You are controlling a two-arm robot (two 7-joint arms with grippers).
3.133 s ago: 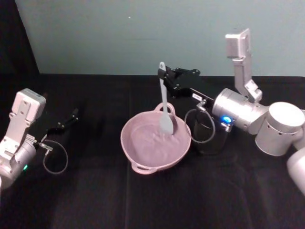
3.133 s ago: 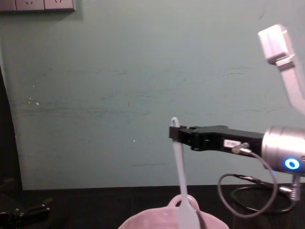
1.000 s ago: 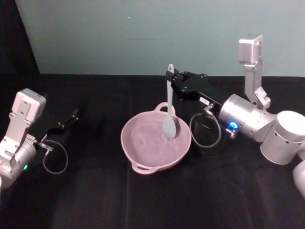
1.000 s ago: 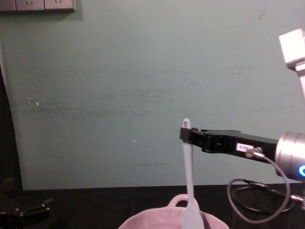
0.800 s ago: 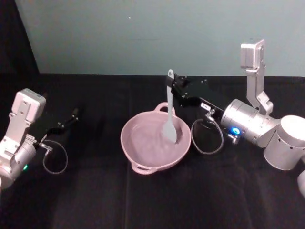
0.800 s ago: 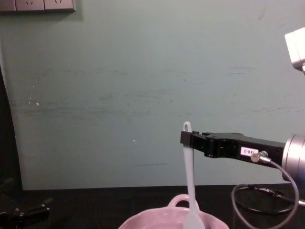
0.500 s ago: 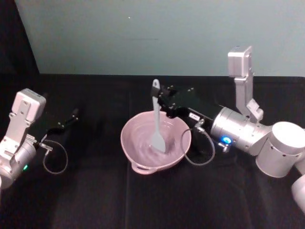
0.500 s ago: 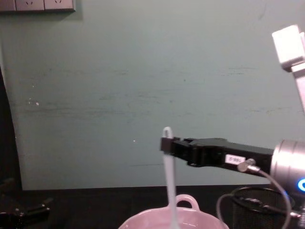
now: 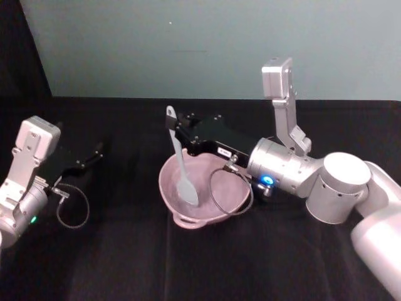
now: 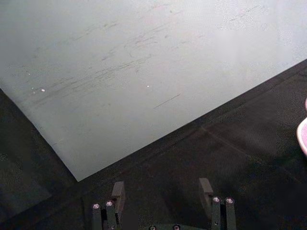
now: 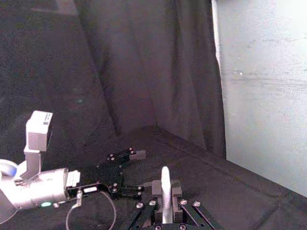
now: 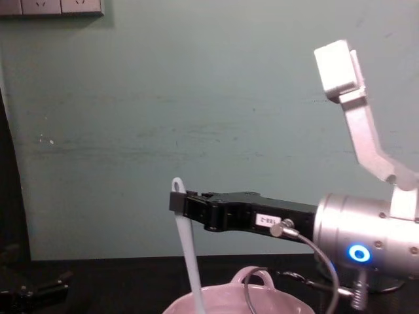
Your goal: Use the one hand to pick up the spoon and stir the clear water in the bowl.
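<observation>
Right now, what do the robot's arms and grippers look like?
Both are black grippers on silver cylindrical wrists, each with a pale boxy camera on a bracket and a looping cable. The right gripper has a small white label and a blue light ring behind it; the left gripper has a small green light on its wrist.

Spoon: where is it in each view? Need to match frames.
Head view: spoon centre-left, slightly tilted, paddle in the bowl.
Chest view: spoon lower centre, dipping into the bowl.
Right wrist view: spoon handle clamped in the right gripper.
Left wrist view: idle left gripper, open; bowl rim at the picture's edge.
Shared landmark: bowl (head, chest, left wrist).
</observation>
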